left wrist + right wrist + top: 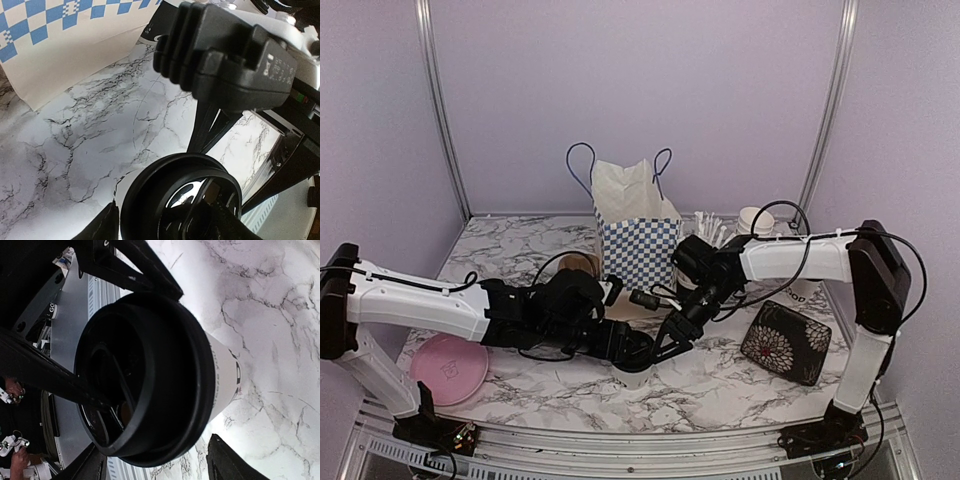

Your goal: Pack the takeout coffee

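A white takeout coffee cup with a black lid stands on the marble table near the front centre. My left gripper comes in from the left and is open at the cup. In the left wrist view one finger is beside the black lid. My right gripper reaches in from the right, open. Its fingers straddle the lidded cup with a gap on one side. Part of the brown carrier shows behind my left arm.
A blue-and-white checkered paper bag stands at the back centre, also seen in the left wrist view. White straws and another white cup sit behind my right arm. A black floral pouch lies right, a pink plate left.
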Tool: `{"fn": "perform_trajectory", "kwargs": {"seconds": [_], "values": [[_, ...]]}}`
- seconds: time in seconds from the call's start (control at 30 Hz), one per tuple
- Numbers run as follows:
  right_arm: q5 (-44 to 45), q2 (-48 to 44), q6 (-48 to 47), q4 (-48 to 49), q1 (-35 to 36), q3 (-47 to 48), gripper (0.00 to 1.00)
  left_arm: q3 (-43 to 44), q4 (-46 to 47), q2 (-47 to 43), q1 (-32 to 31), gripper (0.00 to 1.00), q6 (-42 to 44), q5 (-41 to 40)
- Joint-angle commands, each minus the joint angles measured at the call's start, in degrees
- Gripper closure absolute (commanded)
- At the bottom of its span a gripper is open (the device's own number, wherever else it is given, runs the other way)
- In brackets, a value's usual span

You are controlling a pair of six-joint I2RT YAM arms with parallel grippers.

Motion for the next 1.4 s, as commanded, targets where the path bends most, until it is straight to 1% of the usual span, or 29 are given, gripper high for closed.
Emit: {"fn": "perform_trajectory", "kwargs": {"seconds": [0.0,0.2,0.37,0.43,0.5,0.57,0.67,0.8,1.03,1.2,1.37], "values": [[5.72,0.66,-4.13,0.69,-0.13,2.98,0.32,-0.43,-9.32,-1.47,-1.01,0.32,4.58,-3.67],[3.63,-3.92,-6.36,-0.4,-0.17,2.66,0.25,5.27,-9.18,-4.54,-1.0,0.25,10.04,-8.13],[3.78,-6.15,-7.34,-1.1,-0.13,2.16,0.25,4.59,-9.24,-6.76,-1.01,0.22,8.66,-8.31],[4.25,-6.65,-7.35,-1.1,-0.26,2.11,0.25,2.88,-9.95,-8.48,-0.81,0.24,5.31,-8.86],[4.52,-6.65,-7.08,-0.93,-0.32,2.14,0.27,0.0,-11.14,-10.61,0.05,0.27,-0.92,-8.74],[4.59,-6.28,-6.72,-0.71,-0.4,2.37,0.3,-2.96,-10.24,-13.1,0.59,0.31,-7.4,-6.59],[5.1,-5.29,-6.14,-0.41,-0.39,3.25,0.33,-5.3,-8.18,-15.52,0.63,0.36,-11.84,-4.05],[5.27,-3.83,-5.65,-0.19,-0.48,4.14,0.36,-7.98,-5.29,-16.28,0.77,0.42,-16.19,-1.61],[5.48,-3.04,-5.42,0.13,-0.5,4.44,0.39,-11.87,1.04,-14.85,1.73,0.51,-17.32,1.82],[5.58,-3.03,-5.29,0.48,-0.48,4.27,0.4,-12.66,3.28,-13.49,2.13,0.52,-16.72,4.52],[5.22,-2.48,-5.16,0.74,-0.53,4.37,0.41,-12.82,5.19,-12.43,2.56,0.52,-15.98,5.42]]}}
